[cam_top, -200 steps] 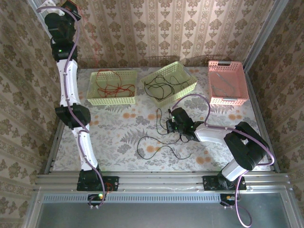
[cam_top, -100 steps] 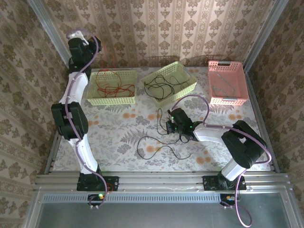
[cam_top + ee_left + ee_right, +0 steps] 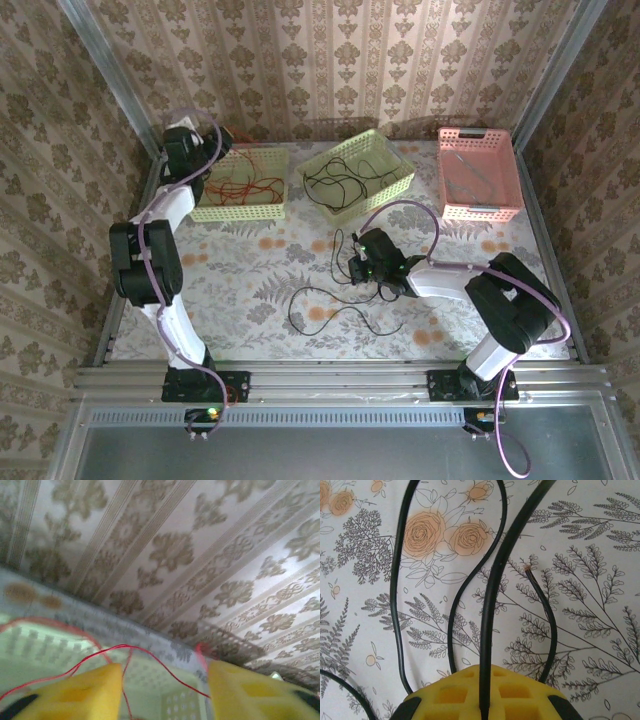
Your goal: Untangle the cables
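Lining the far side of the floral table (image 3: pixel 240 290), one green basket (image 3: pixel 240 210) holds red cables (image 3: pixel 240 187), a second basket (image 3: pixel 372 192) black ones. A loose black cable (image 3: pixel 490 600) loops on the table, pinched in the right gripper (image 3: pixel 484 690) jaws. The left gripper (image 3: pixel 164 675) jaws spread above the red cables.

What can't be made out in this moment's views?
Right wrist: whether the right fingers clamp the black cable; the bottom edge cuts them off.
Top external: what lies in the pink basket; too thin and pale.
Left wrist: where the red cable runs on; the left fingers hide it, and the green basket is blurred.
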Tool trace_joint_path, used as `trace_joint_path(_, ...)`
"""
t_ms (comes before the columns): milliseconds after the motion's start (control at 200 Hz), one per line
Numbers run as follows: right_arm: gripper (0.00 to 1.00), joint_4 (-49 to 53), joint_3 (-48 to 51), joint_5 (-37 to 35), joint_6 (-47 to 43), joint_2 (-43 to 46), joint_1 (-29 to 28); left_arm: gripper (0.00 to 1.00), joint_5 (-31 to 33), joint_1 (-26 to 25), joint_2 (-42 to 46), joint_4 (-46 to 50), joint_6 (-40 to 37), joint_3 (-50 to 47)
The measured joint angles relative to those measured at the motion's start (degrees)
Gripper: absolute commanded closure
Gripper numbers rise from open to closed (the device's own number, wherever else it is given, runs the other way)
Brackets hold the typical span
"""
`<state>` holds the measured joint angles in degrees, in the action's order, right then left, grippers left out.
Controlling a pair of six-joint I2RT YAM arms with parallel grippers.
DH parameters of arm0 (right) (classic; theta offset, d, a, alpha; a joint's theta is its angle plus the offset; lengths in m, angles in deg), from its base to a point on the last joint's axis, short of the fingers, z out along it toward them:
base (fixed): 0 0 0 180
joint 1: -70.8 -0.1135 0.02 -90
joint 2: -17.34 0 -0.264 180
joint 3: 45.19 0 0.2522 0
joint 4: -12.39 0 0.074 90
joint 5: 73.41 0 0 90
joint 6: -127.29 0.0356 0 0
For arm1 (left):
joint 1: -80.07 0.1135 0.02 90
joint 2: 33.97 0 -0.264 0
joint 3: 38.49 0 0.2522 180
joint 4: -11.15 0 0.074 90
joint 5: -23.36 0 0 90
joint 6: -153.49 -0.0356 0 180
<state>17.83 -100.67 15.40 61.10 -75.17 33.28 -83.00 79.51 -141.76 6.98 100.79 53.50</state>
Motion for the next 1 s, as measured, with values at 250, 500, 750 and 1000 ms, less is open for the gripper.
trace_joint_path(250,1.00,4.35,0.00,0.04,-1.05,7.32,0.00,0.12,3.17,-0.59,12.87,7.48,-1.18,-5.70)
trace_joint_path(500,1.00,11.91,-2.67,-0.28,-2.73,15.08,-1.95,0.16,6.14,-4.59,33.94,10.14,-0.63,-20.65)
trace_joint_path(750,1.00,19.30,-10.86,-1.14,-5.29,24.06,-6.43,0.16,7.76,-28.83,50.64,8.50,4.07,-46.27)
trace_joint_path(1000,1.00,23.15,-14.53,-2.47,-6.08,26.01,-6.45,0.16,12.94,-36.48,57.83,7.89,7.61,-59.28)
